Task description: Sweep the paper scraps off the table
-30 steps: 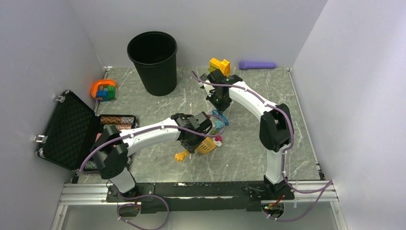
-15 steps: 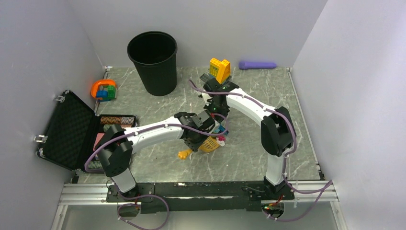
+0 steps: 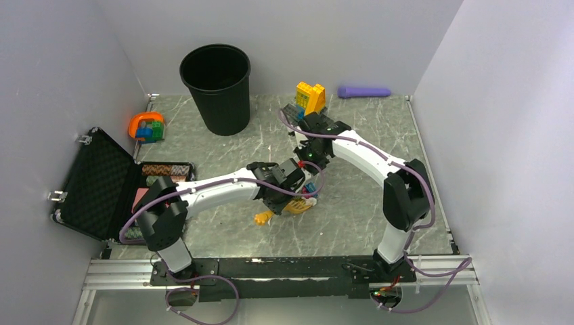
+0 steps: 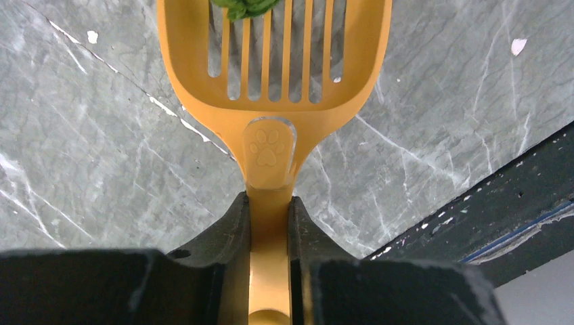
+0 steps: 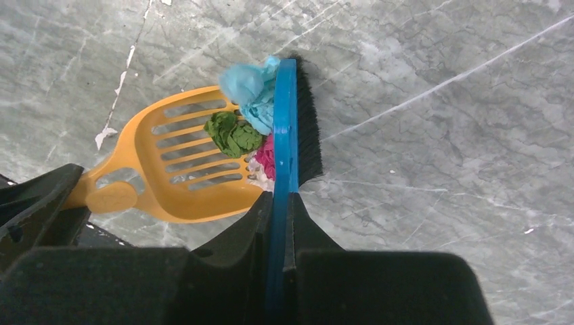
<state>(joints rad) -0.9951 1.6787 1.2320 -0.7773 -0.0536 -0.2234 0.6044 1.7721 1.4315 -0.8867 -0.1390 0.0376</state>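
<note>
**Item 1, left.** Left gripper: clenched on the handle of the scoop, an orange slotted one. Its mouth lies low on the table, pointing right.

**Item 2, centre.** Paper scraps: a green wad sits on the scoop's slats. Teal, magenta and white wads are pressed between the scoop's lip and the brush.
- Handling, as judged: very light, soft and crumpled, so easily flicked or rolled away. The smaller bits may drop through the slots.
- Where to take hold: not worth pinching one by one. They are better herded with the bristles and carried level on the scoop.

**Item 3, right of centre.** Brush: blue back, black bristles, gripped at its handle by the clenched right gripper.

**Item 4, surface.** Table: grey-green with white veins, flat, and seemingly smooth and hard, so wads should slide readily.

**Item 5, room, left to right.**
- Open black case at the left edge.
- Black bin at far left.
- Yellow brick build at far centre.
- Purple object against the far wall.
- Pale walls enclose three sides.
</note>
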